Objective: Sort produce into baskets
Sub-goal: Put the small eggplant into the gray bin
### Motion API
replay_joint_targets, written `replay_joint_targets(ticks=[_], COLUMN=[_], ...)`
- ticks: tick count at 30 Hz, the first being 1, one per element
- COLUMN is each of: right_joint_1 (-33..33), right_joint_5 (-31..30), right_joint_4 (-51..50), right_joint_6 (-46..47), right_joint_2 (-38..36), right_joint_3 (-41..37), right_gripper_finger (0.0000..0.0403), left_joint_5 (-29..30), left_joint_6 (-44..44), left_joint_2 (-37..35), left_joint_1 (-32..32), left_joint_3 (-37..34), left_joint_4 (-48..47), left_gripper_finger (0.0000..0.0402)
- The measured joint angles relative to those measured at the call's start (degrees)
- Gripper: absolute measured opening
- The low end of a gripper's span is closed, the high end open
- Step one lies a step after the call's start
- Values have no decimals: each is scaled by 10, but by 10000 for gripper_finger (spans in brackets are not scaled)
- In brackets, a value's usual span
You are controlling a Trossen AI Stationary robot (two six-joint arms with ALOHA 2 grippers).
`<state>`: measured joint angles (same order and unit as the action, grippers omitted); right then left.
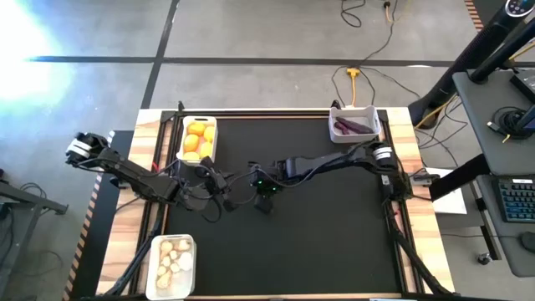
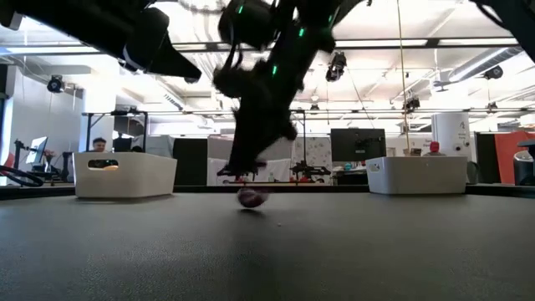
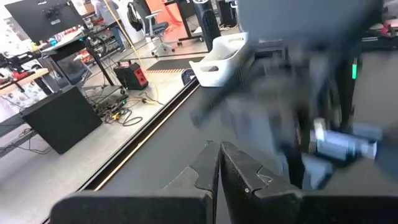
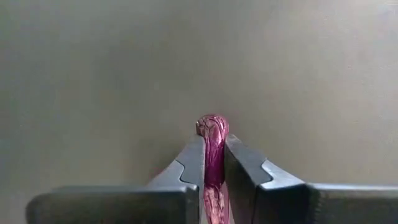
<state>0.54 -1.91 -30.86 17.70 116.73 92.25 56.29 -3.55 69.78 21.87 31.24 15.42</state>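
The right gripper (image 1: 264,204) stood at mid-table, reached in from the right side, its fingers (image 4: 245,171) pinching a slim purple piece (image 4: 213,149) between them. In the right wrist view the piece's long axis ran straight out along the fingers, its rounded tip showing just past them and pointing at the dark mat (image 1: 334,242). In the low view the piece (image 2: 251,197) sat at the mat's surface, either touching it or barely clear of it; which could not be told. The basket (image 1: 355,125) already holding purple pieces lay at the far right corner, well apart from the grip point and back along the right arm's own side, so the carry appeared to belong to this arm: a lift, then a swing far and to the right. The left gripper (image 3: 219,163), fingers pressed together with nothing between them, hung just left of the right one near mid-table, close enough that the swing would have needed to lead away from it. The basket of yellow fruits (image 1: 198,139) stood at the far left, and the basket of whitish lumps (image 1: 171,265) at the near left corner; neither lay on the likely path. Another loose purple piece showed on the mat beneath the right gripper.
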Motion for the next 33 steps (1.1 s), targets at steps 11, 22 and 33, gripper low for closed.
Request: replay_joint_targets(ticks=[11, 22, 33], right_joint_1=[-19, -263, -457], right_joint_5=[-239, -389, -265], right_joint_4=[-299, -495, -297], right_joint_6=[87, 146, 97], right_joint_2=[-117, -192, -177], right_joint_3=[2, -46, -205], right_gripper_finger=[37, 36, 43], left_joint_5=[1, 2, 2], left_joint_6=[21, 31, 31], left_joint_2=[4, 4, 4], left_joint_1=[0, -3, -3], left_joint_3=[0, 0, 0], left_joint_4=[1, 20, 16], left_gripper_finger=[0, 0, 0])
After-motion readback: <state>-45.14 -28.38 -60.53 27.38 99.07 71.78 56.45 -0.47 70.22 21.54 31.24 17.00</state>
